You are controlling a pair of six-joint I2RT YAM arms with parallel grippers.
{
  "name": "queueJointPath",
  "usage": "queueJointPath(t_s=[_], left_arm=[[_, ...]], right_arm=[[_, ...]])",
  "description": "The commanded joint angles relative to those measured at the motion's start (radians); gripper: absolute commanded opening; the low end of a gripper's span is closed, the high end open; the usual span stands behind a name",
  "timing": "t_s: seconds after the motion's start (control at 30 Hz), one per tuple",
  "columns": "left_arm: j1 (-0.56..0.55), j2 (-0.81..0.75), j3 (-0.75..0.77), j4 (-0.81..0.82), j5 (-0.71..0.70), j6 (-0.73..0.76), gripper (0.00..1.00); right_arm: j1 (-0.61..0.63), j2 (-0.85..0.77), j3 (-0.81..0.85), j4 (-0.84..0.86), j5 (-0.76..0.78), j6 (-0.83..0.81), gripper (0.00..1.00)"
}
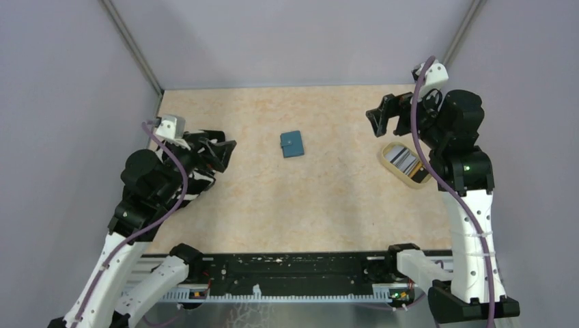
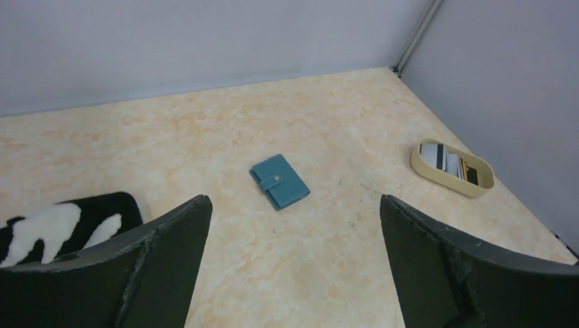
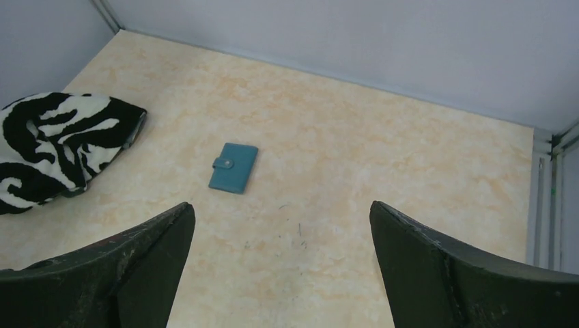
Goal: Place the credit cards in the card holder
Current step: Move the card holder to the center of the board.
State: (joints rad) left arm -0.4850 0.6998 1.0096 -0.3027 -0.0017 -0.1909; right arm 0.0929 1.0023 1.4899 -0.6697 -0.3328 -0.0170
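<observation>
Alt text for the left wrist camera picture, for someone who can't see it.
A closed teal card holder lies on the beige table, seen between the open fingers of the left gripper. A beige oval tray holding cards sits at far right; a black-and-white striped cloth shows at left.

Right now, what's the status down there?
Left gripper, right gripper open, empty. Card holder shut, mid-table. Credit cards in beige tray, right side. Nothing between them.

The card holder is teal-blue, on a table mottled cream and pale orange. At right, a beige tray holds credit cards in white, grey, dark and orange. At left, a cloth shows black-and-white zebra stripes
</observation>
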Motion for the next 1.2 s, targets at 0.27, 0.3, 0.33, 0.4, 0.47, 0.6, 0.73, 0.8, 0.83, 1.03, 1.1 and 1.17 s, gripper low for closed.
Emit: queueJointPath(t_s=[0.27, 0.3, 0.33, 0.4, 0.47, 0.6, 0.73, 0.8, 0.83, 1.03, 1.1, 1.17], left_arm=[[0.262, -0.168, -0.388, 0.260, 0.450, -0.342, 0.99], [0.276, -0.160, -0.420, 0.283, 0.477, -0.366, 0.98], [0.283, -0.148, -0.447, 0.305, 0.496, -0.381, 0.97], [0.278, -0.107, -0.504, 0.347, 0.513, -0.394, 0.97], [0.210, -0.041, -0.539, 0.381, 0.470, -0.383, 0.96], [0.021, 0.153, -0.540, 0.452, 0.286, -0.342, 0.97], [-0.083, 0.420, -0.554, 0.656, 0.207, -0.379, 0.92], [-0.089, 0.504, -0.538, 0.692, 0.179, -0.395, 0.91], [-0.083, 0.546, -0.528, 0.710, 0.175, -0.404, 0.90], [0.030, 0.773, -0.439, 0.771, 0.229, -0.500, 0.73], [0.046, 0.847, -0.351, 0.703, 0.215, -0.505, 0.66], [0.051, 0.919, -0.230, 0.576, 0.196, -0.507, 0.65]], right_arm=[[-0.106, -0.126, -0.295, 0.132, -0.169, 0.106, 0.99], [-0.111, -0.135, -0.327, 0.144, -0.207, 0.087, 0.99], [-0.117, -0.141, -0.360, 0.153, -0.259, 0.059, 0.99], [-0.127, -0.141, -0.422, 0.155, -0.372, -0.020, 0.98], [-0.130, -0.123, -0.476, 0.182, -0.450, -0.063, 0.99], [-0.134, -0.043, -0.541, 0.228, -0.544, -0.165, 0.99], [-0.134, 0.059, -0.616, 0.365, -0.602, -0.192, 0.98], [-0.128, 0.080, -0.607, 0.315, -0.602, -0.275, 0.98], [-0.124, 0.086, -0.606, 0.303, -0.584, -0.296, 0.98], [-0.066, 0.069, -0.650, 0.298, -0.467, -0.389, 0.98], [-0.026, 0.061, -0.658, 0.301, -0.409, -0.424, 0.98], [-0.003, 0.058, -0.661, 0.305, -0.374, -0.445, 0.98]])
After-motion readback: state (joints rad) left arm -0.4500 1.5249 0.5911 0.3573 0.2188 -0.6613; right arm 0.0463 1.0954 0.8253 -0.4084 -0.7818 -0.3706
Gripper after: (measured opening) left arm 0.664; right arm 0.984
